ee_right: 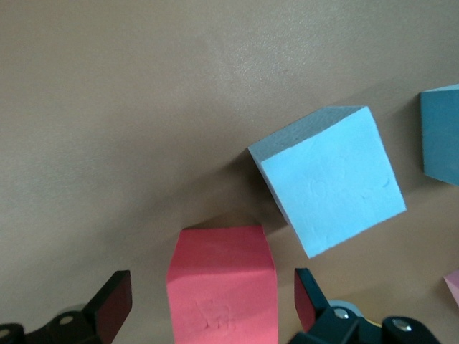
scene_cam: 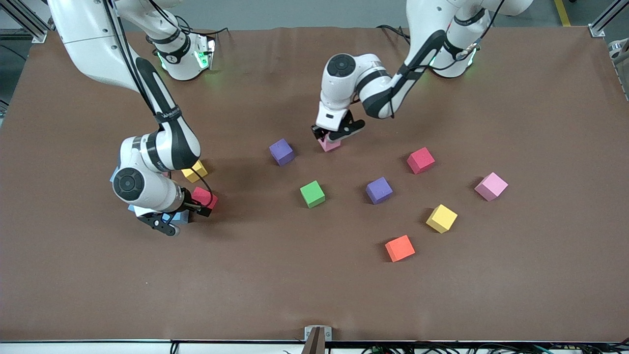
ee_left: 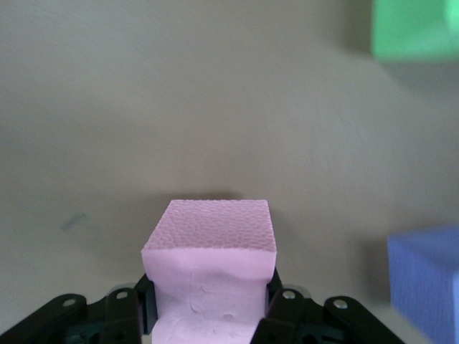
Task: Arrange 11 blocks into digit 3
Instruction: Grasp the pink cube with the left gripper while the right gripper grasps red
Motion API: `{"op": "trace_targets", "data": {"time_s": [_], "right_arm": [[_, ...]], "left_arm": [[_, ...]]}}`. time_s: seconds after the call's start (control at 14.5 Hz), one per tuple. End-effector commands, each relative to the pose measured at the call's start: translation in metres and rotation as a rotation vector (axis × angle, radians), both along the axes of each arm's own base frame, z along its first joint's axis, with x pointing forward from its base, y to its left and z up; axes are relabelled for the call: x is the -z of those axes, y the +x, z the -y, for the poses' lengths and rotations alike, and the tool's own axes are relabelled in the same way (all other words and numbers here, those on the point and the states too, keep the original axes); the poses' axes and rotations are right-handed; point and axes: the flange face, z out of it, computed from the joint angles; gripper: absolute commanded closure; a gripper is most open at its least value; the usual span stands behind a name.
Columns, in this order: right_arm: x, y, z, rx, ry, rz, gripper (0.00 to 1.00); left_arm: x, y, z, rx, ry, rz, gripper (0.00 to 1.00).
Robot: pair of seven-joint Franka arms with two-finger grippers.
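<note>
The left tool [scene_cam: 328, 139] is clamped on a pink block [ee_left: 211, 247] low over the brown worktop [scene_cam: 314, 295], beside a purple block [scene_cam: 281, 151]. The right tool [ee_right: 211, 304] stands open around a red block [ee_right: 222, 283], near a light blue block [ee_right: 331, 186].

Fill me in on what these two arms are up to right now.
The left gripper is shut on a pink block at table level, beside a purple block. The right gripper is open around a red block, next to a light blue block. Other blocks lie scattered; no digit 3 is formed yet.
</note>
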Motion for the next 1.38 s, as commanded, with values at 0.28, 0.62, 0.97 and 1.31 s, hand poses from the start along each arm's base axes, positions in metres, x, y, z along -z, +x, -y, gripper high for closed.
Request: {"op": "trace_targets", "data": {"time_s": [0.28,0.62,0.97,1.31], "right_arm": [[0.019,-0.018,-0.006,-0.004,-0.003,-0.019,0.0],[0.028,-0.022,-0.006,-0.029,-0.004,-0.016,0.24],[0.029,-0.022,-0.006,-0.034,-0.005,-0.024,0.68],[-0.001,-0.025,-0.014,-0.044,0.0,-0.035,0.69]], "left_arm": [[0.011,-0.01,0.02,0.232,0.047,-0.007,0.84],[0.013,-0.01,0.047,0.302,0.133,-0.055,0.84],[0.008,-0.023,0.055,0.385,0.109,-0.071,0.84],[0.007,-0.029,0.055,0.488,0.081,-0.108,0.84]]}}
